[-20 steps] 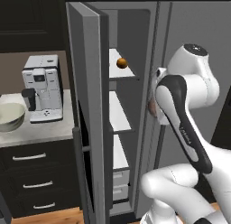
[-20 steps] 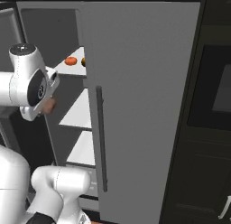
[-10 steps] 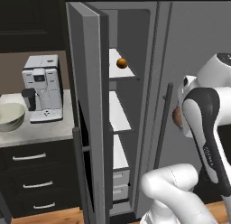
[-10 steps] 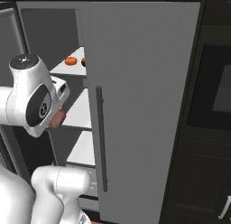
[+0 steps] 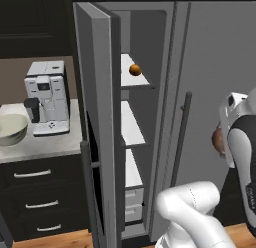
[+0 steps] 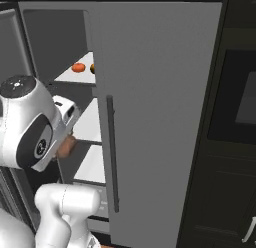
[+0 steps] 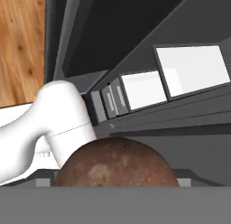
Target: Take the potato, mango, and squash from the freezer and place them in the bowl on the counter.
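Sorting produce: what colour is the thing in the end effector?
Mottled reddish-brown, the potato; hand view shows it best.

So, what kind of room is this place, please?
Most likely a home kitchen. A tall grey freezer stands open with white shelves inside, a coffee machine and a bowl sit on a pale counter over black drawers, and a built-in oven is in the dark wall.

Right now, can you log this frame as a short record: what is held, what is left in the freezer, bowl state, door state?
held: brown potato at the gripper; fingers hidden
freezer shelf: mango and a duller orange ball
freezer door: open
bowl: on the counter beside the coffee machine; inside hidden
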Robot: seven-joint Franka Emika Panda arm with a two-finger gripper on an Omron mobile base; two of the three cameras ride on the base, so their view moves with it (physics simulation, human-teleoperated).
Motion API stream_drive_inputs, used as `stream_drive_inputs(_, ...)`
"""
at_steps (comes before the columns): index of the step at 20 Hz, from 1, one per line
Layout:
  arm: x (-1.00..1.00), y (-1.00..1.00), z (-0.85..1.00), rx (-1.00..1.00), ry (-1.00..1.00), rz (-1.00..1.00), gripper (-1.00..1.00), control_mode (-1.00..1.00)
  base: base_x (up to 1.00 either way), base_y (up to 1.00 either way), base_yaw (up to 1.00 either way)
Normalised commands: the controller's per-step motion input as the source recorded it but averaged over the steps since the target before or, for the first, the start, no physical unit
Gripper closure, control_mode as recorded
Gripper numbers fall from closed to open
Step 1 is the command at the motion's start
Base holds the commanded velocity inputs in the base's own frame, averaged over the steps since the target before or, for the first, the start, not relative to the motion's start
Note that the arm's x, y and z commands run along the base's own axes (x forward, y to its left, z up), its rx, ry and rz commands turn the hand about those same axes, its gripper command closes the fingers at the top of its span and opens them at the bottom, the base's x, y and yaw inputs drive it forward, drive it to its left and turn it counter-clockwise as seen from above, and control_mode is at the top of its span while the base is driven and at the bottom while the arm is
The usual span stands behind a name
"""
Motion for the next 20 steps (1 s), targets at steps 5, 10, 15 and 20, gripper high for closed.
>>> stream_drive_inputs(5, -0.20, 0.07, 0.02, -0.03, -0.05, 0.00, 1.00, 1.00, -0.79, 0.55, 0.00)
stream_drive_inputs(10, 0.00, 0.00, 0.00, 0.00, 0.00, 0.00, 1.00, 1.00, -0.75, 1.00, 0.00)
stream_drive_inputs(15, 0.00, 0.00, 0.00, 0.00, 0.00, 0.00, 1.00, 1.00, -0.02, 1.00, 0.00)
stream_drive_inputs(20, 0.00, 0.00, 0.00, 0.00, 0.00, 0.00, 1.00, 1.00, 0.76, 1.00, 0.10)
